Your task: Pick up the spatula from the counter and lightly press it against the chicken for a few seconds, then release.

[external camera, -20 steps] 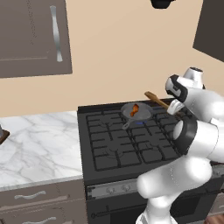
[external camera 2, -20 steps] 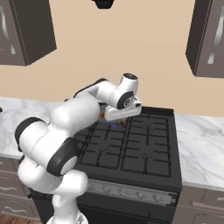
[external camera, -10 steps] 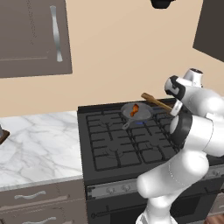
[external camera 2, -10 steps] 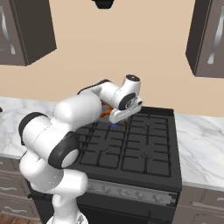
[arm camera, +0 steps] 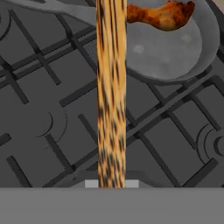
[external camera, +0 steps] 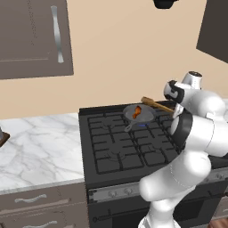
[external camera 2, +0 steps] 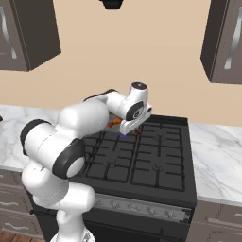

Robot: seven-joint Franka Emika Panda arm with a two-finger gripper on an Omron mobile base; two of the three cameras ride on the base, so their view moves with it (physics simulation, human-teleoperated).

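Backdrop: beige kitchen wall, with a dark brown wall cabinet with a long silver handle [external camera: 31,40] high on the left and a second dark cabinet [external camera 2: 224,40] high on the right.
Surface: black gas stove with cast grates [external camera: 111,151], with white marbled desk [external camera: 40,147] to either side and grey-brown drawer fronts [external camera: 40,202] beneath.
Pan: round grey frying pan [external camera: 146,116] toward the back of the stove, its handle pointing to the front left in the left base view.
Chicken: browned orange chicken drumstick [arm camera: 162,14] lying inside the pan, close to its far wall in the hand view.
Spatula: striped wooden spatula [arm camera: 111,87] off the desk, held up over the stove and slanting from the hand toward the pan. Shaft crossing the pan's rim, blade end cut off by the top edge of the hand view. Drumstick's narrow end right against the spatula's edge; real contact impossible to tell.
Fingers: fingers [arm camera: 132,184] pressed onto the spatula's handle from both sides, pinching it.
Arm: white robot arm [external camera: 200,129] bent over the right half of the stove, hand turned down near the rear burners.
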